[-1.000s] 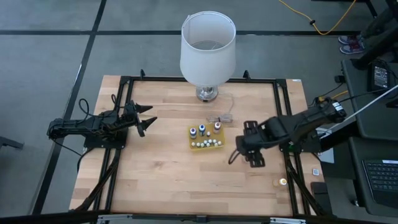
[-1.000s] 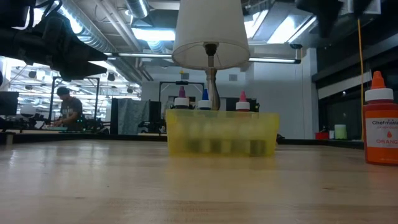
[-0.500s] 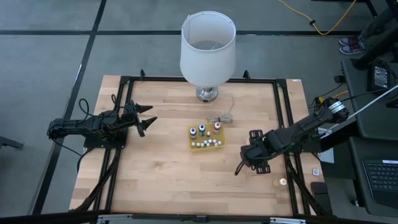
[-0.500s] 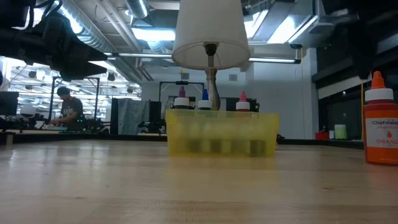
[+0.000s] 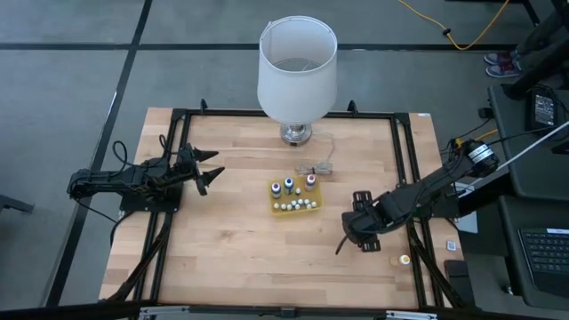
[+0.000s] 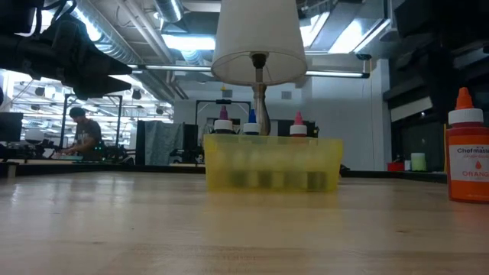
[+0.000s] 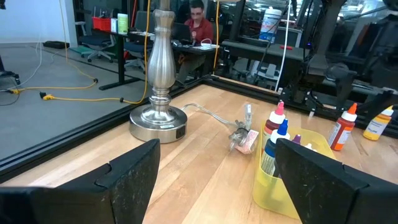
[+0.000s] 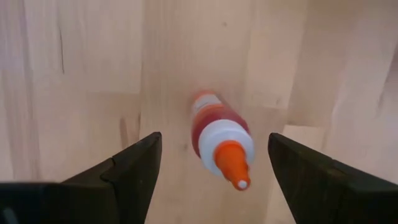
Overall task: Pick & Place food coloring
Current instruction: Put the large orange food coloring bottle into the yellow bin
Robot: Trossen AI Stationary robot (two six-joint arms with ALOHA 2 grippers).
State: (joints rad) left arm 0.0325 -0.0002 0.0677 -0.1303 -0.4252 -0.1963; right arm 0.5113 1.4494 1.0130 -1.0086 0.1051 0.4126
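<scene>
Wooden table [image 5: 231, 240] | right hand [image 5: 367, 229] spread above orange bottle [image 8: 219, 135], seemingly untouched | left hand [image 5: 206, 168] spread, empty

From overhead I get flat, even light on the table [image 5: 231, 240]; the lamp [image 5: 297, 64] is unlit and throws only a faint shadow, and the arms cast soft, short ones. No glare on the wood. At table height my feed is backlit: bright ceiling strips [image 6: 191, 42] at 12 o'clock blow out to white, the near tabletop is soft, and the yellow tray [image 6: 272, 163] looks hazy, while the orange bottle [image 6: 467, 149] at 3 o'clock reads sharp enough for its label. My left wrist feed is crisp on the lamp base [image 7: 158, 122], with its own fingers dark. The right wrist feed is warm, bright and slightly smeared.
</scene>
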